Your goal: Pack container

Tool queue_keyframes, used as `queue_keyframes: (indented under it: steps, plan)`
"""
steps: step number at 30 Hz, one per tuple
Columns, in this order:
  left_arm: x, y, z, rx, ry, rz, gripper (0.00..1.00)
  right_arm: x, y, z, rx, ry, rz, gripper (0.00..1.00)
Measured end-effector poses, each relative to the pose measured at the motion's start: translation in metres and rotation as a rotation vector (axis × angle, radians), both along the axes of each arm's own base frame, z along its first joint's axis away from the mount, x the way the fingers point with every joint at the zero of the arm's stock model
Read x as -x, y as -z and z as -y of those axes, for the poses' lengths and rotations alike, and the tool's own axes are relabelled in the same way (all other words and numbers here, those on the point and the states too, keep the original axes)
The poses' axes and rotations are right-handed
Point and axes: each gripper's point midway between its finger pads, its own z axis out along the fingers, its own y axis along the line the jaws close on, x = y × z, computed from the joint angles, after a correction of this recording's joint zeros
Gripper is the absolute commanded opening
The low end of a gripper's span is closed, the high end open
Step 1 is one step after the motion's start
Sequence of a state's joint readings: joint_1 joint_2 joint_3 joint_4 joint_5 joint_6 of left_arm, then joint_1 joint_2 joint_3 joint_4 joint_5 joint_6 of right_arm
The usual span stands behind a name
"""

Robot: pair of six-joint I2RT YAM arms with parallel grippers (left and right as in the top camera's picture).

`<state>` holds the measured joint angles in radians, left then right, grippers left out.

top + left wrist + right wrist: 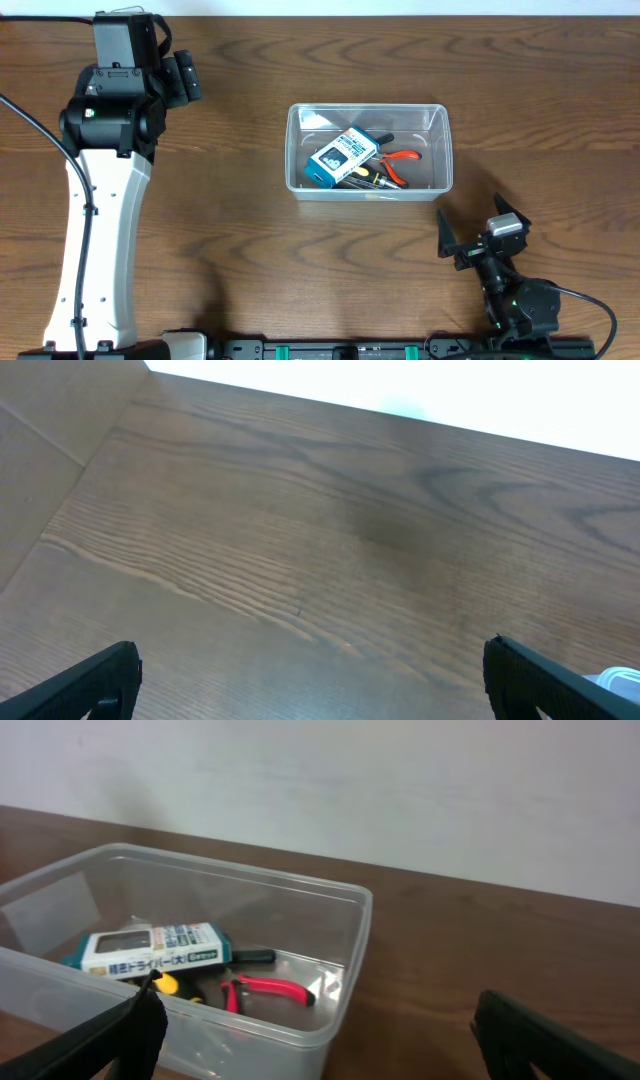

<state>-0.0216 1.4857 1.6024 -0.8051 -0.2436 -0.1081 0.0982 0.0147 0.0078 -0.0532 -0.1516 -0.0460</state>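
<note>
clear plastic container [425,125] is sitting near the middle of the bench [250,240], holding a blue-and-white box [342,158] and red-handled pliers [402,160]. left end effector [312,675] and right end effector [470,215] are both gaping wide, gripping nothing. the container is likely handling as light, thin-walled and slick; pinching its rim over one wall is seeming the surest hold.

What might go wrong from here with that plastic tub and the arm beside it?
The right arm's jaws stand open just off the near corner of the tub; a forward move might clip the rim and shove it. The blue-and-white box lies slanted on the tools, so a jolt could shift it.
</note>
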Motion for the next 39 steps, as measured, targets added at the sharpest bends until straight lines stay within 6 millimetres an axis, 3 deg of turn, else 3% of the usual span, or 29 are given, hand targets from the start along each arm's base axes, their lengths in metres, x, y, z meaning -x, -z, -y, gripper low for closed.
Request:
queue_keyframes:
  steps: [39]
  plan:
    - [0.0002, 0.0002, 0.0, 0.0, 0.0, -0.001, 0.98, -0.0009, 0.0002, 0.0046, 0.008, 0.018, 0.001, 0.99]
